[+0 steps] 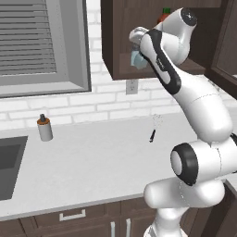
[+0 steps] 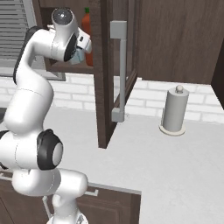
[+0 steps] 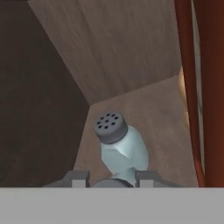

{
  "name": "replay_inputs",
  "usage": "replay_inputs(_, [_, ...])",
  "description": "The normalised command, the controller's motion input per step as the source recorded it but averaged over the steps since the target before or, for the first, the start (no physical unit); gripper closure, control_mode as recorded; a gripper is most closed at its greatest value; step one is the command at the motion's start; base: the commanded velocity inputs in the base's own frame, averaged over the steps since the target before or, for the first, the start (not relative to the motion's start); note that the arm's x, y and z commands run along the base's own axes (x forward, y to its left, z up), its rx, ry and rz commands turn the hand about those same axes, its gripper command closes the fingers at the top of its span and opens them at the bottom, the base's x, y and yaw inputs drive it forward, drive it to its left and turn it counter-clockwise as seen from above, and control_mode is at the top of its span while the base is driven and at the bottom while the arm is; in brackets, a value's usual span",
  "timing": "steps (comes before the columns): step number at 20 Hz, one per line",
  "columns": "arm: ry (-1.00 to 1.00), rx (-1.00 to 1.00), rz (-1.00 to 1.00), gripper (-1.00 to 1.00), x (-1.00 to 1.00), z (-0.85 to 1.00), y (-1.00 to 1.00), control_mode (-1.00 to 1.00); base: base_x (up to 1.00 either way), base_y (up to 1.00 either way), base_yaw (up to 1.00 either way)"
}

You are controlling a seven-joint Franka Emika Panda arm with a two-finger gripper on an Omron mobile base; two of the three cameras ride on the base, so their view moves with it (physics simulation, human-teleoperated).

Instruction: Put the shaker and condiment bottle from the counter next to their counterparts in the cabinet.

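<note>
We have the gripper [image 3: 112, 177] closed on the shaker [image 3: 118, 144], its fingers around its top by the grey cap, while the perforated cap in full view is that of its twin in the cabinet [image 1: 115, 41]. The shaker is up at the open cabinet's shelf, with the condiment bottle [image 3: 205, 87] standing just beside it toward the shelf's right side — already inside.

Our worry is that bottle: it is tall and close, so a sideways drift of the hand could knock it over or push it along the shelf. The shaker also could be tilted, which the hand view does not show; released off upright, it could topple and roll toward the shelf's front edge. Its twin stands in the cabinet.

Below, the counter [image 1: 102, 157] is pale and flat, carrying a pump dispenser [image 1: 44, 127] near the sink [image 1: 9, 162], a whisk [image 1: 154, 127] toward the back edge and a paper towel roll [image 2: 174, 111] by the wall. The open cabinet door [image 2: 117, 65] hangs over it.
</note>
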Motion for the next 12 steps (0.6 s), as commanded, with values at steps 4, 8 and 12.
replay_inputs(4, [0.09,0.00,0.04,1.00,0.16,0.00,0.00,-1.00,0.00,0.00,0.00])
replay_inputs(8, [0.07,0.00,0.06,1.00,0.06,0.00,0.00,-1.00,0.00,0.00,0.00])
replay_inputs(12, [0.05,0.00,0.06,-1.00,0.01,0.00,0.00,-1.00,0.00,0.00,0.00])
